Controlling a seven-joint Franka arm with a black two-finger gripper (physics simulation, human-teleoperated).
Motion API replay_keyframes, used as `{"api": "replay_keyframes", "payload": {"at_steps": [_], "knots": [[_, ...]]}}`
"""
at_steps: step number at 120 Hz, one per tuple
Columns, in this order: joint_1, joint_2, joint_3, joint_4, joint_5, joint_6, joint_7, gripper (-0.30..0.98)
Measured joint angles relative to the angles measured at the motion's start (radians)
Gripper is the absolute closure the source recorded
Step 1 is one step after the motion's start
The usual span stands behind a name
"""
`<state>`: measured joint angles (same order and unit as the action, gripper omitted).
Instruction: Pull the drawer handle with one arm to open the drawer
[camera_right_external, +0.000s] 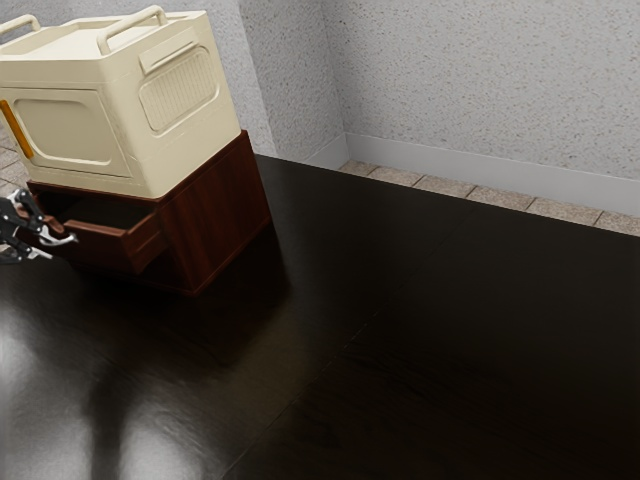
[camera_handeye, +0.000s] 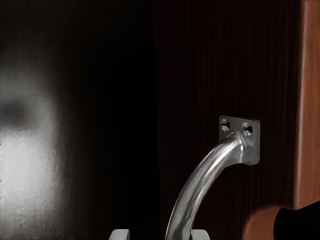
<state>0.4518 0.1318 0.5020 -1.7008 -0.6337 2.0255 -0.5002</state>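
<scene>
At the exterior view's left edge, my gripper (camera_right_external: 45, 241) is at the front of the wooden drawer (camera_right_external: 105, 246). The drawer stands partway out of its reddish-brown cabinet (camera_right_external: 215, 210), its dark inside showing from above. In the wrist view, the curved silver handle (camera_handeye: 202, 180) is fixed to the dark drawer front (camera_handeye: 200, 90) by a plate with two screws. My gripper (camera_handeye: 160, 234) is open around the handle, which lies by one fingertip, with a gap to the other. The handle's lower part is out of sight.
A cream container (camera_right_external: 150, 110) with raised handles rests on top of the cabinet. The glossy black table (camera_right_external: 400, 340) extends toward the exterior view's right, with a speckled wall (camera_right_external: 480, 80) behind it.
</scene>
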Motion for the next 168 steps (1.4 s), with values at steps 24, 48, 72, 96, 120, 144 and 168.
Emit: {"api": "replay_keyframes", "payload": {"at_steps": [24, 48, 72, 96, 120, 144, 168], "knots": [[-0.004, -0.027, 0.017, -0.027, 0.001, -0.011, 0.007, 0.61], [-0.001, -0.036, 0.019, -0.038, 0.005, -0.018, 0.013, 0.61], [0.002, -0.037, 0.02, -0.039, 0.007, -0.027, 0.017, 0.61], [0.002, -0.062, 0.034, -0.063, 0.005, -0.04, 0.026, 0.61], [-0.007, -0.077, 0.056, -0.078, 0.006, -0.053, 0.037, 0.61], [-0.011, -0.089, 0.072, -0.082, 0.007, -0.066, 0.047, 0.61], [-0.042, -0.116, 0.116, -0.083, 0.006, -0.083, 0.056, 0.61]]}}
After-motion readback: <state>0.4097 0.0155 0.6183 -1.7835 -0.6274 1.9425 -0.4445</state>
